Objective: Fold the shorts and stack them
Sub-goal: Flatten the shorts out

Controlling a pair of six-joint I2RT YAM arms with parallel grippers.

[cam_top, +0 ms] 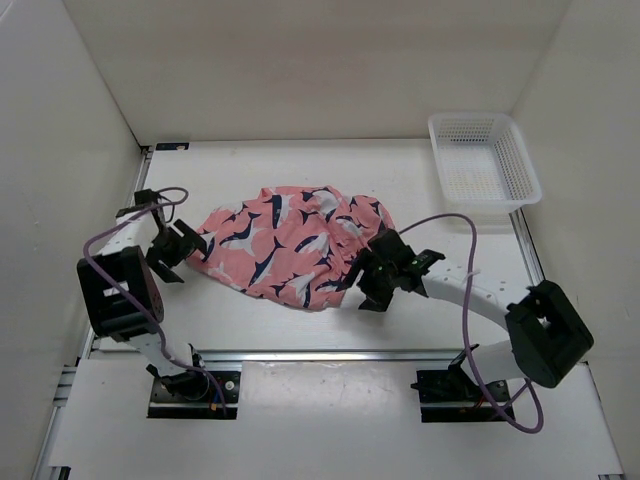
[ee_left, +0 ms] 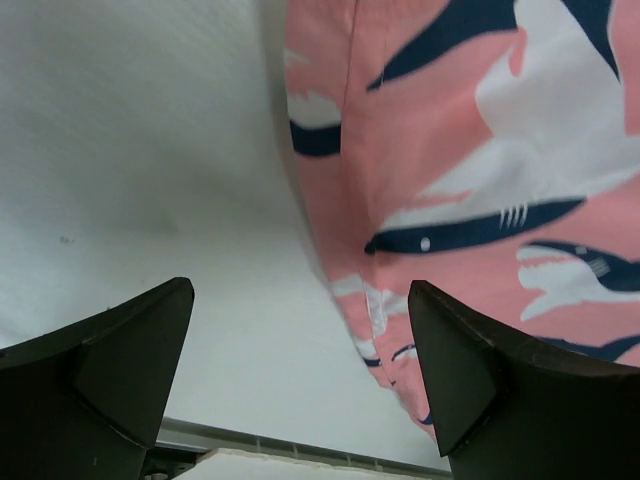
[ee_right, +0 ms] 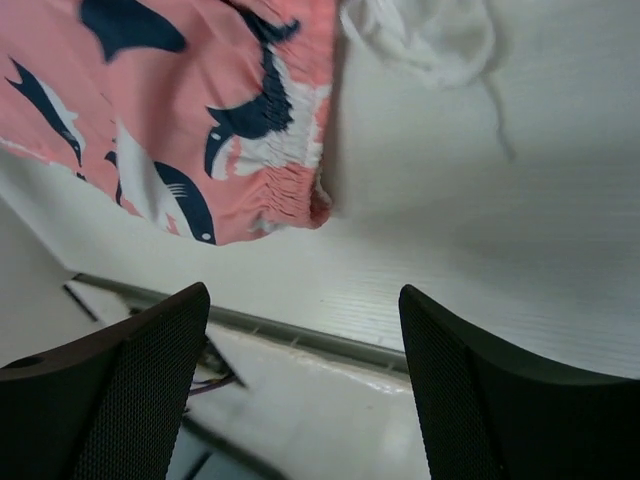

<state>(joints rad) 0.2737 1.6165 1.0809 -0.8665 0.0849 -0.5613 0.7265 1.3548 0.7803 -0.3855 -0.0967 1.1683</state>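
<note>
Salmon-pink shark-print cloth shorts [cam_top: 290, 245] lie rumpled on the white table [cam_top: 300, 170], left gripper [ee_left: 300, 295] and right gripper [ee_right: 302, 295] flanking them, jaws spread (both empty).

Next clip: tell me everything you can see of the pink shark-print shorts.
The salmon-pink cloth shorts with navy-and-white shark print look soft and thin, with a gathered elastic waistband at the end nearest the right arm. They lie loosely bunched rather than flat, resting mid-way across the white table. The left pincer and right pincer stand open at either end, gripping nothing. The white mesh basket sits apart, at the far right.
</note>
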